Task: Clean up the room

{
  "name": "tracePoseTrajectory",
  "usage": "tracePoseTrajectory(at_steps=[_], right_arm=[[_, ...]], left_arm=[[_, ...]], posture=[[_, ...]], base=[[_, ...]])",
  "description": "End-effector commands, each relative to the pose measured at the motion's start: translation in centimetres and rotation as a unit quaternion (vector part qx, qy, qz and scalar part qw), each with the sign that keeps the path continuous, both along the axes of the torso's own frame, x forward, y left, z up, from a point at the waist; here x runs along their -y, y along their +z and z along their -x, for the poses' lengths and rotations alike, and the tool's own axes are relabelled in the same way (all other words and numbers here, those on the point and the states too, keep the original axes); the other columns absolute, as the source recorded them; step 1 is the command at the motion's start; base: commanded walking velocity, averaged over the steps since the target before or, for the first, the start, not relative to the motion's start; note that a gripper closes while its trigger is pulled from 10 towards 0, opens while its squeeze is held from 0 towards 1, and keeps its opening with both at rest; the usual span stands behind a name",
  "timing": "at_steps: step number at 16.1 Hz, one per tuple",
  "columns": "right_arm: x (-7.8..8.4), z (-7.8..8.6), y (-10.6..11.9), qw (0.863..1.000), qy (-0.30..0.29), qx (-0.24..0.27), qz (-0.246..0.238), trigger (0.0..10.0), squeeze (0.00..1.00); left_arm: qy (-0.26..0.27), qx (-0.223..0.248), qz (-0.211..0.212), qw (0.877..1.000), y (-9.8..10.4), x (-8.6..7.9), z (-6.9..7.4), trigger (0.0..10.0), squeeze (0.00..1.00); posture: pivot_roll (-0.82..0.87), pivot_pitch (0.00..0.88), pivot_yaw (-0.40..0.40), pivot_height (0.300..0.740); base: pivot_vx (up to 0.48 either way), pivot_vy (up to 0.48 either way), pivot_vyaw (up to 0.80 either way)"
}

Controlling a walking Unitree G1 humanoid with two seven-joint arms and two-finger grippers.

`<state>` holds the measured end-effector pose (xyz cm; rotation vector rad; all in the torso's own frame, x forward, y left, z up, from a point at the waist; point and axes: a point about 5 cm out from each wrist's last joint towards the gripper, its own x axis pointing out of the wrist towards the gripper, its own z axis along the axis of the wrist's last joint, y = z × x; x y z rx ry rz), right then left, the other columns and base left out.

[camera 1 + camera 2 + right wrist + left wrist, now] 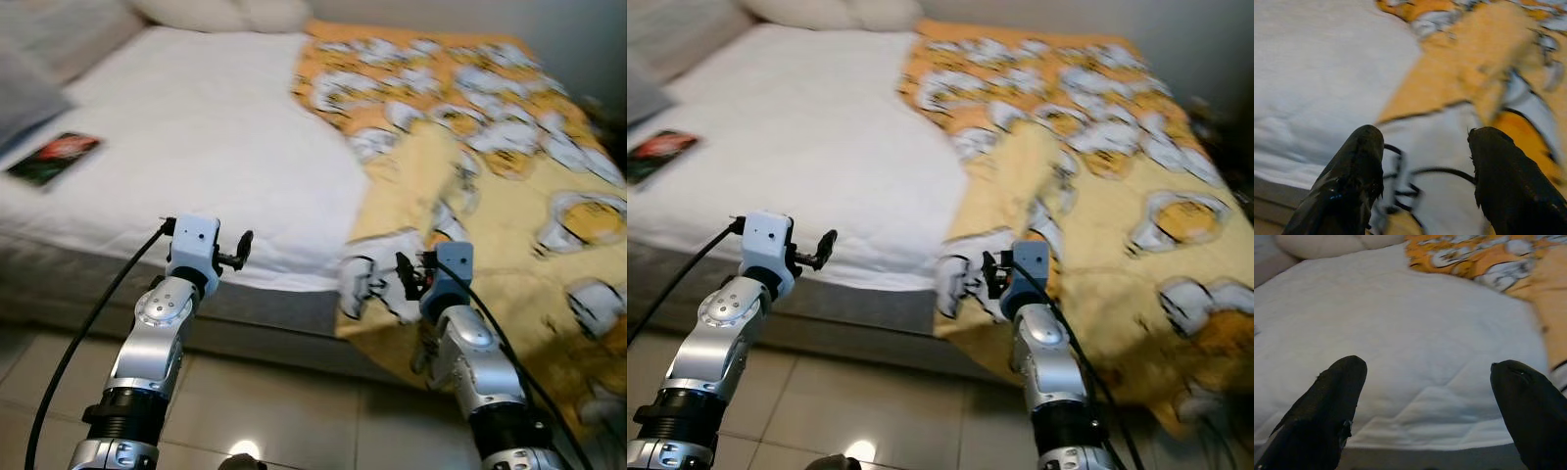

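A bed with a white quilted mattress [196, 137] stands before me. A yellow blanket [500, 166] with white and orange prints covers its right half and hangs over the front edge. My left gripper [1427, 396] is open, held at the bed's front edge above the white mattress [1400, 333]. My right gripper [1425, 161] is open too, just in front of the blanket's hanging part [1459, 98]. Both arms [162, 323] are raised over the floor, holding nothing.
A dark flat packet or book [54, 157] lies on the mattress at the far left. Pillows [225, 12] rest at the head of the bed. Grey bed base [265, 308] and beige tiled floor [294, 411] lie below the arms.
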<state>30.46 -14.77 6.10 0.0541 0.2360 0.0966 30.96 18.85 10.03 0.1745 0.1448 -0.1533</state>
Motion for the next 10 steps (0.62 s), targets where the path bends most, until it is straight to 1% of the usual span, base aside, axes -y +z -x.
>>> tracePoseTrajectory(at_steps=[1,10], right_arm=[[0.30,-0.35,0.33,1.000,-0.008,0.003,-0.002,10.0,0.00],[0.33,-0.47,0.51,1.000,-0.005,0.006,0.004,10.0,0.00]], left_arm=[[-0.005,0.003,0.004,1.000,0.34,0.25,-0.29,10.0,0.00],[-0.005,0.000,0.004,1.000,0.31,0.22,-0.43,10.0,0.00]], posture=[[-0.02,0.000,0.014,0.740],[-0.03,0.000,0.015,0.740]], base=[[0.300,0.000,0.00],[0.310,0.000,0.00]])
